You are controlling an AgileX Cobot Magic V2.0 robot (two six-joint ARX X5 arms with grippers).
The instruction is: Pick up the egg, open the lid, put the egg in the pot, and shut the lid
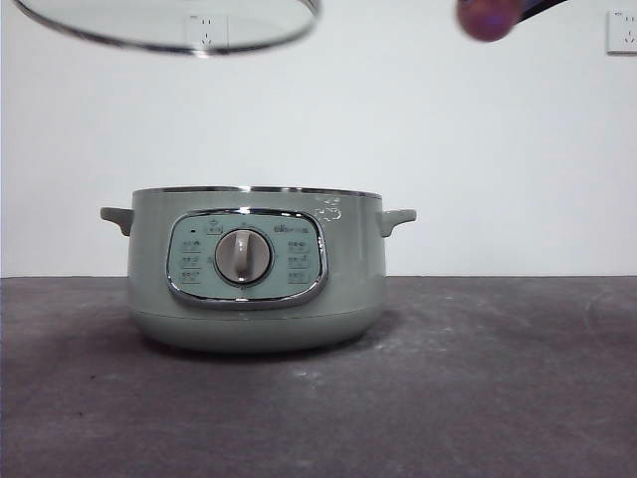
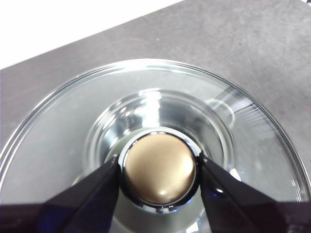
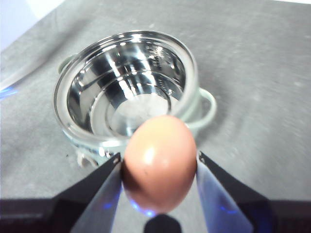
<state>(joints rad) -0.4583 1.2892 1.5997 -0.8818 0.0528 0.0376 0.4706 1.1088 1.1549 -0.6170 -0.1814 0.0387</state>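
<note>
The pale green pot (image 1: pixel 257 269) stands uncovered on the dark table, its shiny steel inside bare in the right wrist view (image 3: pixel 129 90). High above its left side hangs the glass lid (image 1: pixel 169 28), held by its knob (image 2: pixel 160 167) in my left gripper (image 2: pixel 160 170), which is shut on that knob. My right gripper (image 3: pixel 158 167) is shut on the brown-orange egg (image 3: pixel 159 162), which shows as a blurred round shape (image 1: pixel 488 18) at the top edge of the front view, above and to the right of the pot.
The pot's side handles (image 1: pixel 396 219) stick out left and right. A white wall with power sockets (image 1: pixel 621 30) stands behind the table. Dark tabletop (image 1: pixel 498 378) stretches around the pot.
</note>
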